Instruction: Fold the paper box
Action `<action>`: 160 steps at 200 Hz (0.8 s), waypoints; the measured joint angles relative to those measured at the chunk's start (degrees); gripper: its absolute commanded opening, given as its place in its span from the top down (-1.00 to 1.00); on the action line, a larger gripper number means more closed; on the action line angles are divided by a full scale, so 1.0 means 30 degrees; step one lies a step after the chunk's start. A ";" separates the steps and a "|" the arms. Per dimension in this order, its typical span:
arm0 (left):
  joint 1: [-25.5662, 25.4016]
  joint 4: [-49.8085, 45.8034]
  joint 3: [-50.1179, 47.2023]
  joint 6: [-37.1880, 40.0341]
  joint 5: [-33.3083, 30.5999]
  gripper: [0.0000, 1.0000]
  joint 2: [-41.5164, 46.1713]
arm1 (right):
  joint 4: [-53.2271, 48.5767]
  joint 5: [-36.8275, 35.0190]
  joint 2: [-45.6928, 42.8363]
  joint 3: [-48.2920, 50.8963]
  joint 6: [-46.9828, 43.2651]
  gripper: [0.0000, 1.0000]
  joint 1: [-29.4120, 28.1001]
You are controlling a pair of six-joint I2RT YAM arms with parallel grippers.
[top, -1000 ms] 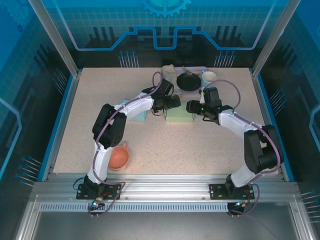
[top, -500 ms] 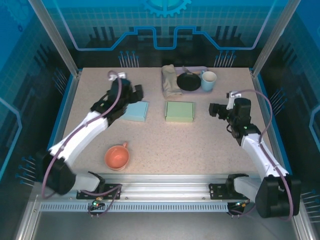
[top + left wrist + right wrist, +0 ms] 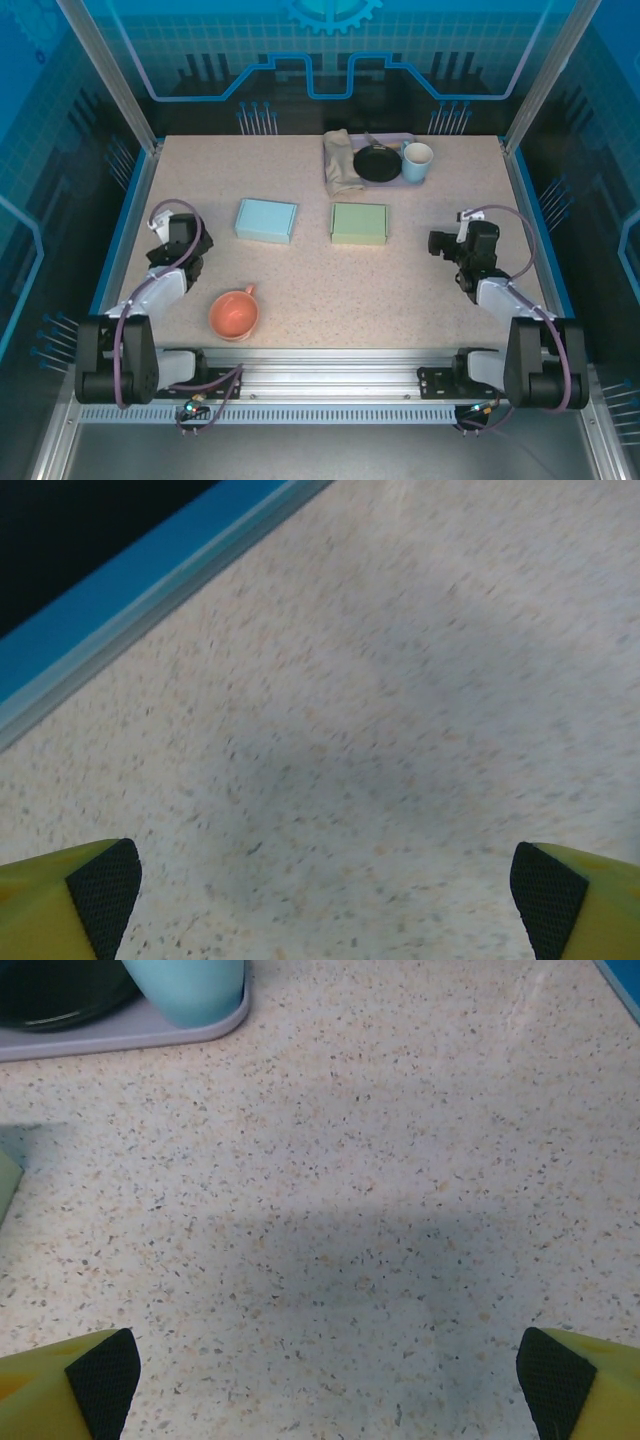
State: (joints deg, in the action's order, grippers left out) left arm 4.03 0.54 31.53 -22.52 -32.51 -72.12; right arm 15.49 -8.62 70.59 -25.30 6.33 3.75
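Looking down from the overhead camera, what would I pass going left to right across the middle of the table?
Left arm → light blue box → green box → right arm.

2 paper boxes are counted on the table (image 3: 400,280): 1 light blue box (image 3: 266,220) on the left and 1 green box (image 3: 358,223) just to its right. 2 cups are counted: 1 orange cup (image 3: 233,315) at the near left and 1 pale blue cup (image 3: 417,161) at the far right. 1 lavender tray (image 3: 120,1045) is counted at the far edge, with 1 black dish (image 3: 378,163) on it and 1 beige cloth (image 3: 342,165) at its left end. 2 arms are counted, the left arm (image 3: 150,295) and the right arm (image 3: 500,295), and 2 grippers, the left gripper (image 3: 325,880) and the right gripper (image 3: 330,1370).
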 measured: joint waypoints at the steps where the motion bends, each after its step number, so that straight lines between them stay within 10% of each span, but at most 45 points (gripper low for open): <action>1: 0.0000 0.0044 -0.0066 -0.0015 0.0015 -0.98 -0.0044 | 0.0029 0.0000 0.0036 0.0015 0.0000 -1.00 0.0000; 160: -0.0648 0.9238 -0.1151 0.4160 0.5253 -0.98 -0.3402 | 0.8786 0.1515 0.4641 0.1005 -0.1209 -1.00 -0.2084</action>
State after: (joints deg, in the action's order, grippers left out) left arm 2.09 28.25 28.08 -10.04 -16.75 -82.32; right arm 41.85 -4.08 84.51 -22.28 2.70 -2.50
